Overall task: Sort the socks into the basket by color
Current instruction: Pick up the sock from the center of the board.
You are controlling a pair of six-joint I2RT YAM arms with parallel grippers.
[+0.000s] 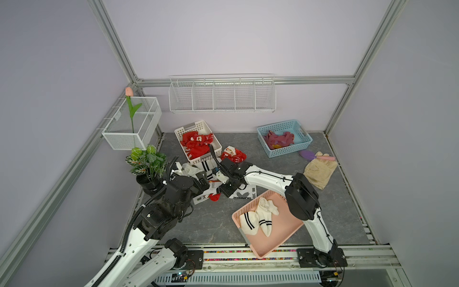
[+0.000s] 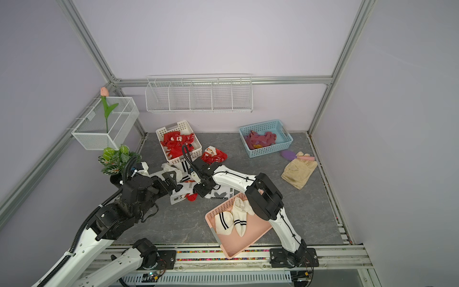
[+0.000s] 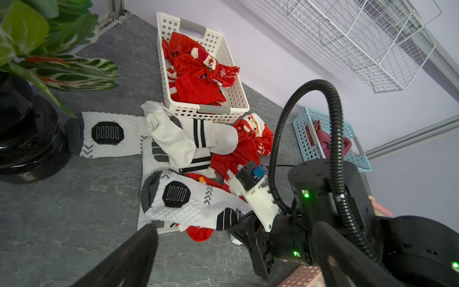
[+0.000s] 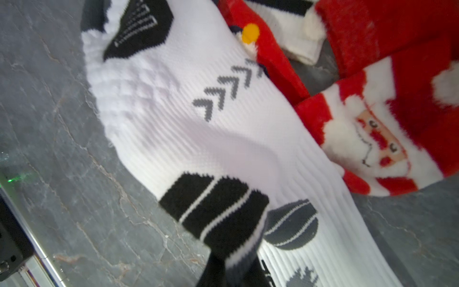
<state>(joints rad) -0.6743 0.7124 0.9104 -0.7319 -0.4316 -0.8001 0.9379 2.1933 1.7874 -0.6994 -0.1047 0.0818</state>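
Left to right: a potted plant [image 1: 147,161] stood at the left edge of the desk [image 1: 211,223], just beside the left arm [image 1: 173,191]. The left pincer [image 2: 172,181] hung spread wide over a loose pile of socks [image 3: 178,154], gripping nothing. Close beside it, the right pincer [image 4: 236,275] was pressed together on the edge of a white sock with black patches [image 4: 198,129]. This sock lay atop the pile, with red Santa socks [image 4: 385,119] touching it. Behind the pile, a white basket [image 1: 180,141] held red socks [image 1: 196,144], and a lone red sock [image 1: 233,154] lay just beside it. The right arm [image 1: 270,179] crossed over the far corner of a pink basket [image 1: 280,238] holding white striped socks [image 1: 258,218]. Farther right, a blue basket [image 1: 288,150] held purple socks [image 1: 278,139]. A brush [image 1: 308,154] and beige gloves [image 1: 319,171] lay near it, well apart from the pile.
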